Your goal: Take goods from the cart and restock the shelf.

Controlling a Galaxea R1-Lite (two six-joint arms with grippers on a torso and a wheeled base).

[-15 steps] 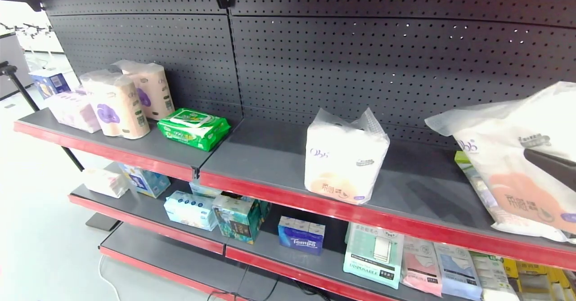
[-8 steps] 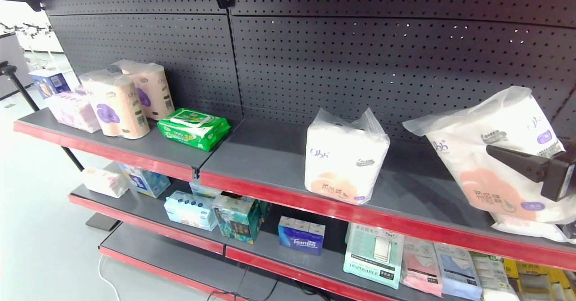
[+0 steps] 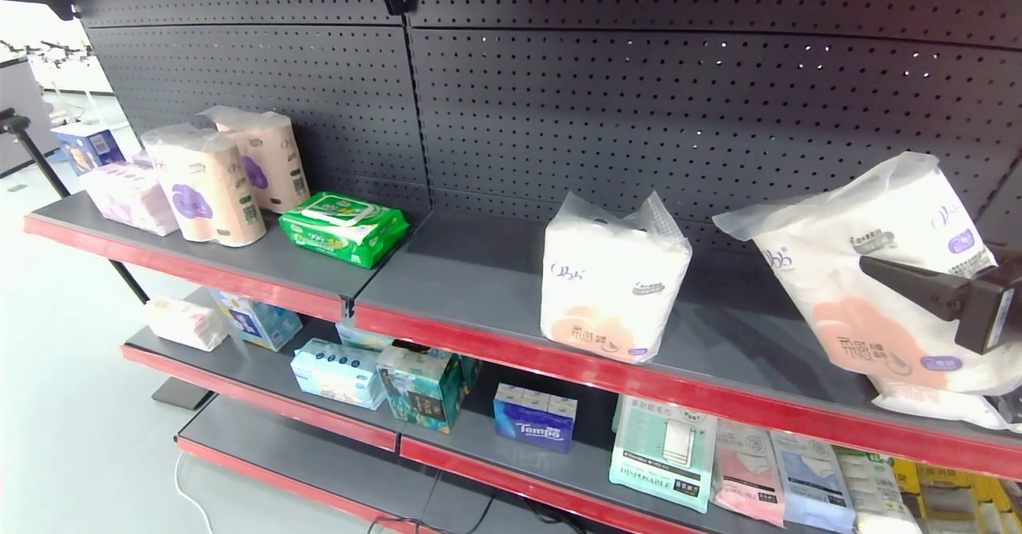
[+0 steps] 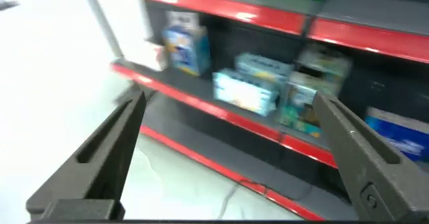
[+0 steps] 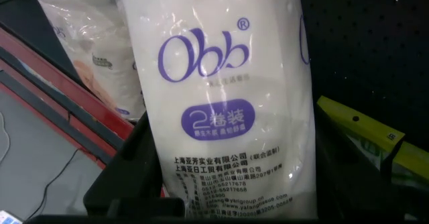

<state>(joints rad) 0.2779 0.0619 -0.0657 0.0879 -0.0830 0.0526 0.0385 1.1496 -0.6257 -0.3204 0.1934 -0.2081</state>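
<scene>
White held pack (image 3: pixel 870 278): a soft plastic-wrapped pack of paper rolls, tilted, on the same shelf level as the standing pack (image 3: pixel 611 278), to its right and well apart from it; whether its lower end touches the board I cannot tell.
Right gripper (image 5: pixel 231 190): closed on the held pack, one dark finger on each side of the wrapper.
Left gripper (image 4: pixel 228 117): jaws spread wide with nothing between them, lower than the standing pack and facing the lower shelves.
Shelf (image 3: pixel 495 350): a dark board with a red front edge bears the standing pack, which is upright.
Flat white pack (image 3: pixel 934 402): lies on the board right of the standing pack, beneath the held pack.
Green wipes pack (image 3: pixel 343 227): left of the standing pack.
Beige roll packs (image 3: pixel 204 187): farther left, upright.
</scene>
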